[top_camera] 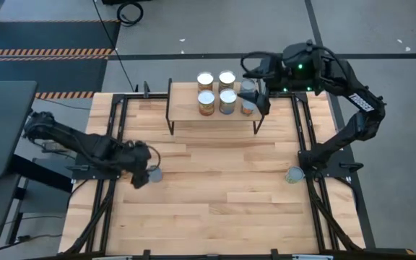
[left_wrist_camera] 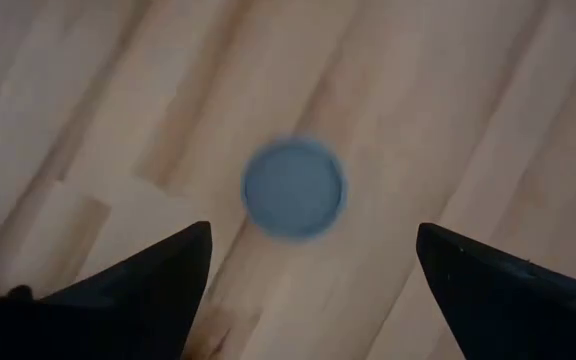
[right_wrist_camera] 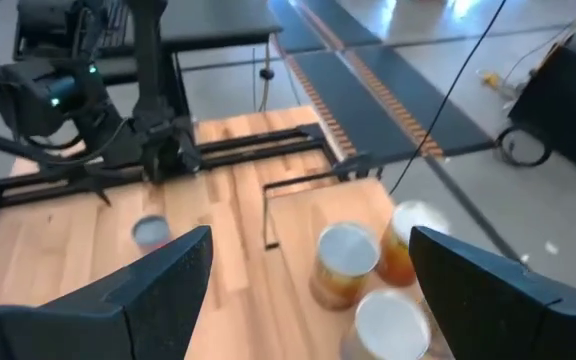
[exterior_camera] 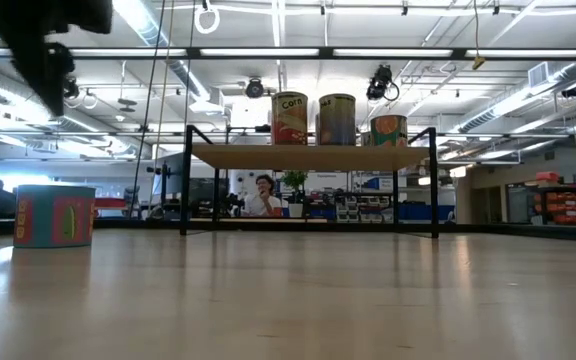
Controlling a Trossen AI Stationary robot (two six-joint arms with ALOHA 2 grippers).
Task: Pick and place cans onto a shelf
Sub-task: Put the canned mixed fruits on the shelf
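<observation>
The shelf (top_camera: 215, 112) stands at the table's far middle with several cans on it, among them an orange-labelled one (top_camera: 206, 102) and a blue-grey one (top_camera: 227, 101). They also show in the low view (exterior_camera: 289, 118). My right gripper (top_camera: 260, 101) hovers open over the shelf's right end, above the cans there (right_wrist_camera: 346, 262), and holds nothing. My left gripper (top_camera: 139, 177) is open over a blue-grey-topped can (left_wrist_camera: 294, 188) standing on the table at the left (top_camera: 154, 173). Its fingers are spread well clear of the can. Another can (top_camera: 295, 175) stands on the table at the right.
Black metal frame rails (top_camera: 114, 137) run along the table's left and right sides. The middle and near part of the wooden tabletop (top_camera: 222, 195) is bare. A person (exterior_camera: 264, 195) sits in the room far behind the shelf.
</observation>
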